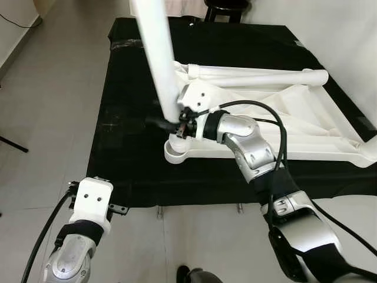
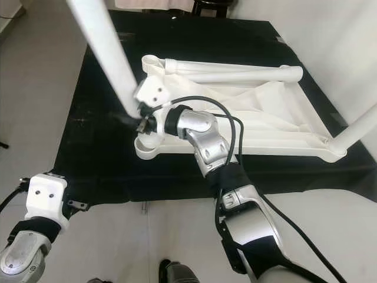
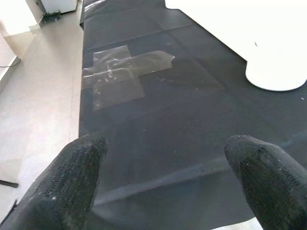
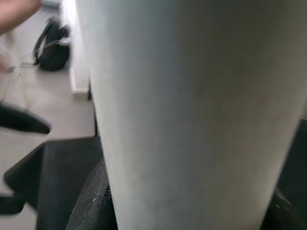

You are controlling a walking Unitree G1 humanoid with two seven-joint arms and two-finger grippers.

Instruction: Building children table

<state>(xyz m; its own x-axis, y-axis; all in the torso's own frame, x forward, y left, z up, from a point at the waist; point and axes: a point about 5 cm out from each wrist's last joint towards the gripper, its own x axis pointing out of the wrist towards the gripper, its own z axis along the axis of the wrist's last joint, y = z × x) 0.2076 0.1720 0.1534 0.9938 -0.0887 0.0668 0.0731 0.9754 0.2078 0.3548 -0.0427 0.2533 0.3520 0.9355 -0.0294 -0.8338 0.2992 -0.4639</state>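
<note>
The left gripper (image 3: 168, 182) hangs low at the near edge of the black mat (image 1: 129, 159), its fingers (image 3: 72, 177) wide apart and holding nothing; ahead of them lie a patch of clear tape (image 3: 124, 72) and, farther off, the round corner socket (image 1: 177, 150) of the upturned white table frame (image 1: 306, 135). The right gripper (image 1: 179, 125) has its fingers closed around the lower end of the white table leg (image 1: 156, 53), just above that socket. The step in hand seems to be seating this leg. The next move probably needs the leg brought upright and pressed straight down into the socket. The mat covers a table on a pale tiled floor (image 1: 53, 106); one leg (image 2: 359, 132) already stands at the near right corner.
</note>
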